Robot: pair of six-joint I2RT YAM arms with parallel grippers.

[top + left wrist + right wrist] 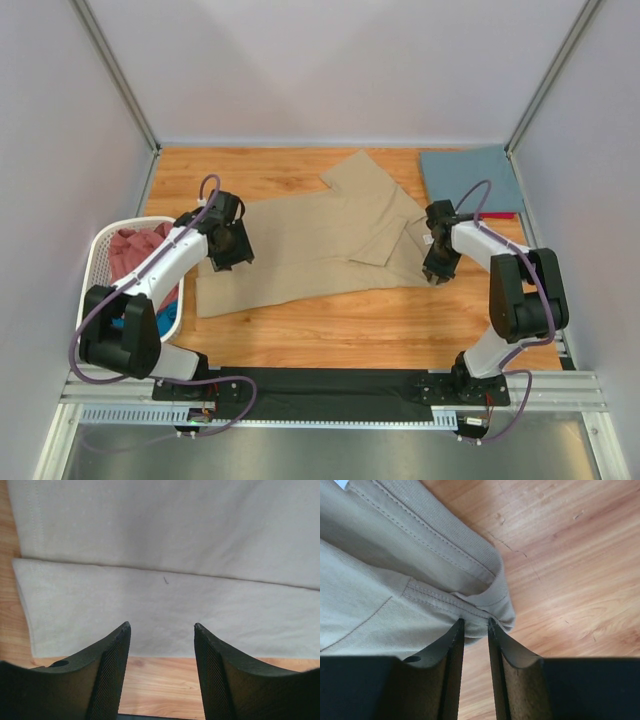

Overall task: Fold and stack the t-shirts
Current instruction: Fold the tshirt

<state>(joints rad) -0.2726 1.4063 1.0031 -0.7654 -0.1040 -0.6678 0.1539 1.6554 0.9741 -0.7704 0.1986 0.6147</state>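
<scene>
Tan shirt (320,245) lies spread across the middle of the table (330,325), hem end to the left and collar end to the right. One sleeve points toward the back. The near long edge is doubled over, and the fold line shows plainly in the left wrist view.

Left gripper (161,625) hovers over that doubled edge near the hem. Its jaws are wide apart with nothing between them.

Right gripper (475,623) sits at the collar (470,555). Its jaws are drawn almost together with the ribbed seam between the tips but not yet gripped, so we read this as not yet a pinch on the tan shirt.

Blue shirt (468,178) lies folded at back right, with a red shirt (500,215) edge showing under it. Basket (100,255) at left holds a pink shirt (135,245) and a teal shirt (165,318).

Handling, as we judge it:
- The cloth is light and limp, with no stiffness of its own. Lifted at one point it will sag and trail.
- The wood looks smooth, so the shirt should slide rather than stay put. That makes it easy to drag a finished fold out of line.
- Stacked layers can part, so a shallow bite may take only the top one.

Best holds are the thicker stitched parts, meaning the ribbed collar and the hem seam. For the left side we would take the hem corner, with both layers of the doubled edge inside the bite.
</scene>
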